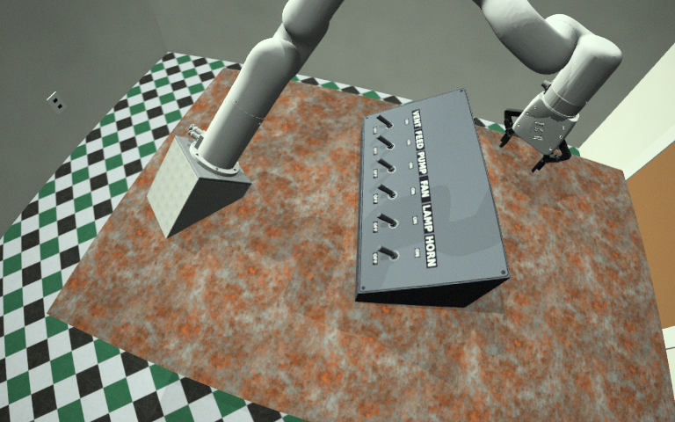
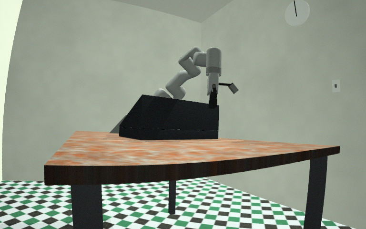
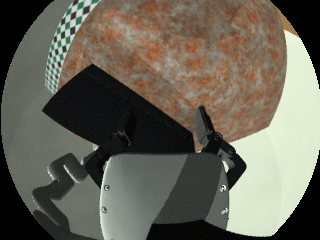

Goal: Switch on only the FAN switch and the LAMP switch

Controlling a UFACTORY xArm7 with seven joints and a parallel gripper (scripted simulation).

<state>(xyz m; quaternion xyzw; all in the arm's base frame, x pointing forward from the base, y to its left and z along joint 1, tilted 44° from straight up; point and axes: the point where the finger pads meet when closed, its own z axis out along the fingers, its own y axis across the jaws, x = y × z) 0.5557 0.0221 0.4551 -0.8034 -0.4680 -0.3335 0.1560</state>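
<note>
The grey console (image 1: 428, 199) stands on the rusty table with its sloped face up. Its toggles run in a column labelled VENT, FEED, PUMP, FAN, LAMP, HORN. The FAN toggle (image 1: 387, 189) and the LAMP toggle (image 1: 387, 220) both lean toward the OFF marks, as do the others. My gripper (image 1: 527, 149) is open and empty. It hangs in the air past the console's high back edge, to the right of the VENT end. In the exterior view the gripper (image 2: 213, 101) shows just above the console's dark back (image 2: 172, 117). In the wrist view the open fingers frame the console's dark back (image 3: 114, 110).
The arm's base block (image 1: 192, 184) stands on the table left of the console. The table edge runs close behind the gripper, with checkered floor beyond.
</note>
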